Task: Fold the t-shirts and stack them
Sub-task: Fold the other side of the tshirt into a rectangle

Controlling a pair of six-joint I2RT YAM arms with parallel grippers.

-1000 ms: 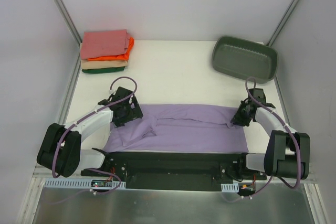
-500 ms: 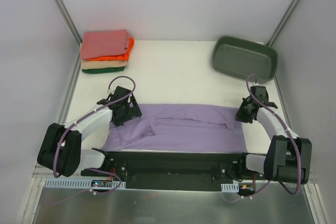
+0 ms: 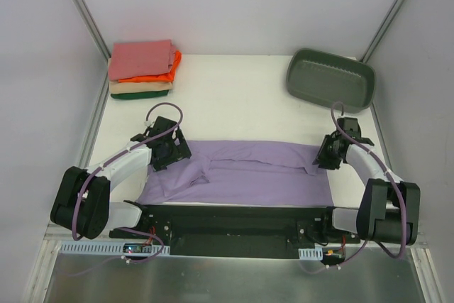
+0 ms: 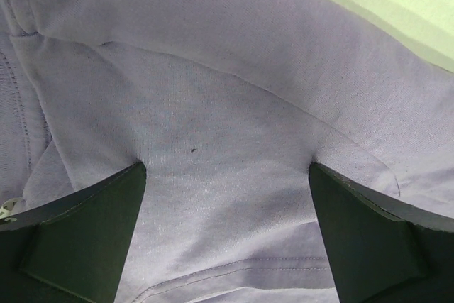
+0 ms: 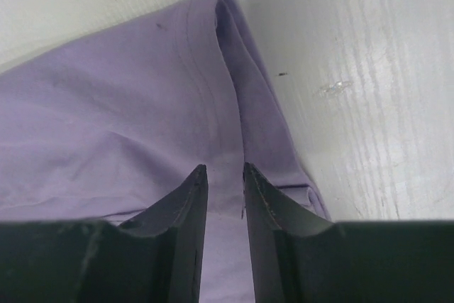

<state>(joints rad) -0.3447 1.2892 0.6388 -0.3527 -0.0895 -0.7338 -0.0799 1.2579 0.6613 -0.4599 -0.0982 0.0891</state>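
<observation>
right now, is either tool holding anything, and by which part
The right tool is part open at the lavender t-shirt's right end, holding nothing. The left tool is open, holding nothing.

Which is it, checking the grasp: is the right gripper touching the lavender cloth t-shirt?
Touching. Right wrist view: right gripper is part open at the lavender t-shirt edge.

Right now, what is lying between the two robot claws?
The lavender t-shirt, spread flat from the left gripper to the right gripper; the top view shows it.
</observation>
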